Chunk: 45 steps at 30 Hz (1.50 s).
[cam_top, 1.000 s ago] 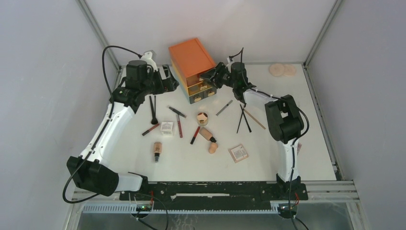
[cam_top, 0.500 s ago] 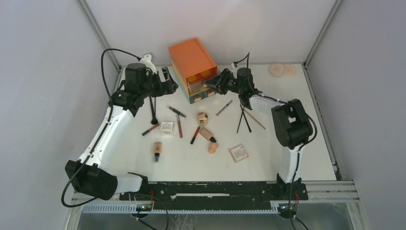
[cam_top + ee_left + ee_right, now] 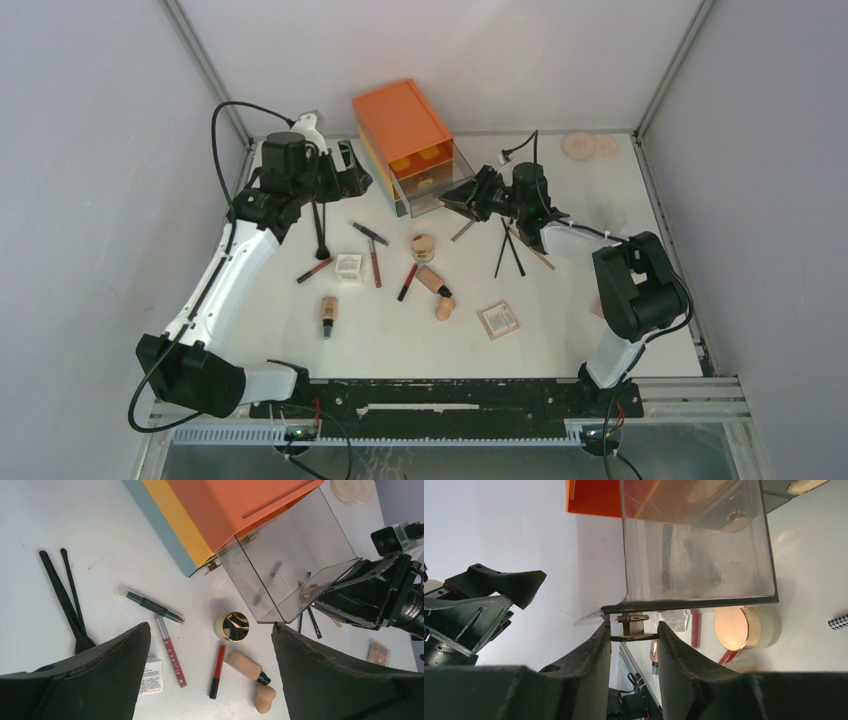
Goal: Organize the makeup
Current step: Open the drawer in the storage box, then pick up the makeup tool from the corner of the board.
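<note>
Right wrist: right gripper (image 3: 633,632) clamped on handle (image 3: 634,618) of clear drawer (image 3: 696,555); left gripper (image 3: 210,626) fingers wide apart

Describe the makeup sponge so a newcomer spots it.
From the orange chest at the back, come forward past the gold jar to the beige bottle beside it. The sponge lies by that bottle's black cap: a peach, waisted blob with no cap or label.

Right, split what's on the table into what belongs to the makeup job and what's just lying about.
Job: brushes, pencils, foundation bottles, round compact, square compact, white box, sponge; also the orange chest and its pulled-out clear drawer, likely where they go.

Lying about: two pale round pads in the far right corner, away from everything else.
</note>
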{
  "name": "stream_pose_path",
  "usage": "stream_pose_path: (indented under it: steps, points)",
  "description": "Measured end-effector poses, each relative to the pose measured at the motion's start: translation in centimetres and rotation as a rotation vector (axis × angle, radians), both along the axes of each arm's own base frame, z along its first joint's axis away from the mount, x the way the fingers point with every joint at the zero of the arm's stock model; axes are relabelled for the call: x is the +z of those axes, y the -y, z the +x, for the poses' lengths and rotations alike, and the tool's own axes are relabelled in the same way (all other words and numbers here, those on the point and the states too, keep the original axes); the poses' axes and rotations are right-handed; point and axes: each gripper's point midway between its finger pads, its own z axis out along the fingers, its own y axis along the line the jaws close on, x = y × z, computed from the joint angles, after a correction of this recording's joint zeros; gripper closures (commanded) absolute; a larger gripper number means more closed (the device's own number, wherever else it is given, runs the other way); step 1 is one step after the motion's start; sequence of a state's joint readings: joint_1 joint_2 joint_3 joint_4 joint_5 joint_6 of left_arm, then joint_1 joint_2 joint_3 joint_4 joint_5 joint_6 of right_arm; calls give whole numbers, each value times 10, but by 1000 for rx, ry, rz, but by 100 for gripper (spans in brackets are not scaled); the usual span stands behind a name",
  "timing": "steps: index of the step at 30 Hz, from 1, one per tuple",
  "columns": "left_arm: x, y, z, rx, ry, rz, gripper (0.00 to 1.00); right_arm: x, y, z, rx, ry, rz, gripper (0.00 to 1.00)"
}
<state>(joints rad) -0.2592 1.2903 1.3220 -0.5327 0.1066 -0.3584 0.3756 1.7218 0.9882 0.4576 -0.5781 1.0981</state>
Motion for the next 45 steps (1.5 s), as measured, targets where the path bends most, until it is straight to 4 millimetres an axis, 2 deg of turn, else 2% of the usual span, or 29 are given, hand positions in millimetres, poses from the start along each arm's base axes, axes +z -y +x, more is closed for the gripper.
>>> stream_pose_path:
  steps: [4, 5, 7, 9, 12, 15, 17, 19, 23, 25, 28, 32, 35, 37, 41, 45]
  points:
    - [-1, -3, 1, 10, 5, 17, 5, 0, 1, -2, 1, 2, -9, 59]
    - [-1, -5, 1, 13, 6, 27, 5, 0, 2, -4, 3, 5, -13, 54]
    - [-2, -7, 2, 18, 6, 39, 5, 0, 4, -7, 6, 7, -25, 36]
    - [-3, -9, 2, 24, 5, 46, 5, -2, 6, -11, 10, 11, -48, 24]
    - [-3, -10, 2, 25, 6, 52, 4, -8, 13, -17, 10, 12, -89, 15]
    - [-3, -10, 2, 24, 6, 54, 4, -10, 26, -22, -1, 14, -141, 10]
    - [-3, -11, 2, 21, 8, 60, 3, -2, 47, -23, -39, 31, -189, 9]
    - [-3, -11, 2, 20, 8, 63, 3, 14, 78, -22, -110, 72, -245, 8]
    - [-3, -12, 2, 22, 13, 70, 3, 56, 167, -27, -358, 183, -406, 8]
    - [-2, -12, 2, 22, 16, 69, 3, 67, 203, -34, -480, 211, -500, 8]
    - [0, -12, 1, 23, 21, 68, 3, 71, 252, -52, -654, 204, -681, 8]
    - [9, -10, 1, 13, 51, 52, 1, 54, 299, -71, -798, 102, -867, 6]
    - [14, -7, 2, -3, 69, 38, 0, 40, 320, -82, -856, 36, -943, 4]
    - [14, -4, 3, -14, 81, 29, 0, 28, 326, -90, -864, -4, -969, 4]
    - [2, 3, -1, -45, 67, 21, 0, 13, 323, -95, -824, -42, -957, 2]
    - [-6, 20, -7, -97, 62, 42, 0, 13, 315, -96, -789, -29, -924, 0]
